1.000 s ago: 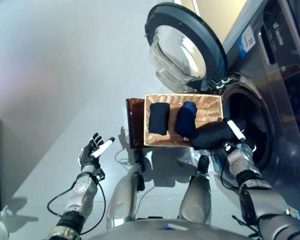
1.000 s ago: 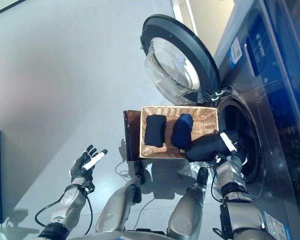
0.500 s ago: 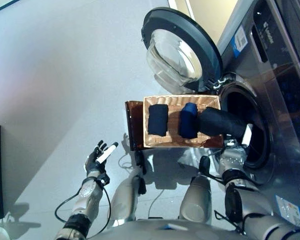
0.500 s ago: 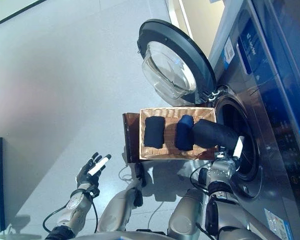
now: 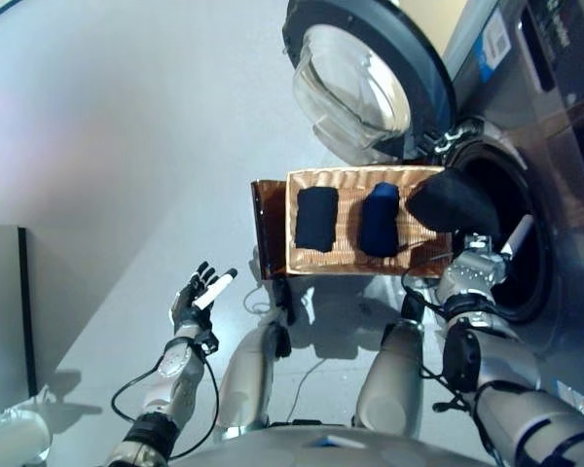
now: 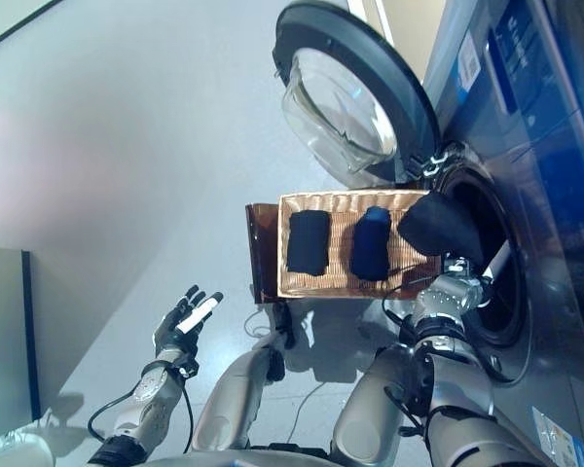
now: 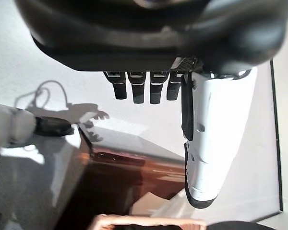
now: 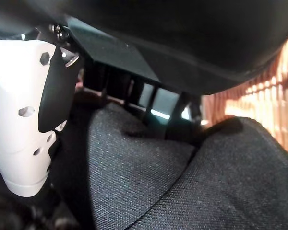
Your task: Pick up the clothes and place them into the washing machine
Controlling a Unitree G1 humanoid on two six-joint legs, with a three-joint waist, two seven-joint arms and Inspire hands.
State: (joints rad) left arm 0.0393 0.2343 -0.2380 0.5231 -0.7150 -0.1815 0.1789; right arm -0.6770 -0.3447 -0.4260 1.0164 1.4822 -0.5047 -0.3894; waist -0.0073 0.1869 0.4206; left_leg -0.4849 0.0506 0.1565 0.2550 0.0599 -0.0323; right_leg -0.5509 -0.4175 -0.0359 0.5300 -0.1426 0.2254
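A woven basket (image 5: 350, 263) stands in front of the washing machine's round drum opening (image 5: 521, 263). Two rolled dark clothes lie in it, one on the left (image 5: 317, 217) and a bluer one in the middle (image 5: 379, 219). My right hand (image 5: 475, 269) is shut on a bunched black garment (image 5: 453, 202), held over the basket's right end at the edge of the opening. In the right wrist view the black cloth (image 8: 182, 177) fills the space under the white-covered thumb (image 8: 24, 129). My left hand (image 5: 200, 297) hangs open over the floor, away from the basket.
The washer's glass door (image 5: 365, 83) stands swung open behind the basket. The basket rests on a brown stand (image 5: 268, 229). A grey panel (image 5: 0, 321) rises at the left edge, with a white object (image 5: 10, 443) at its foot.
My right hand has shifted the black garment a little at the basket's right end, still at the edge of the drum opening. The left hand has stayed open.
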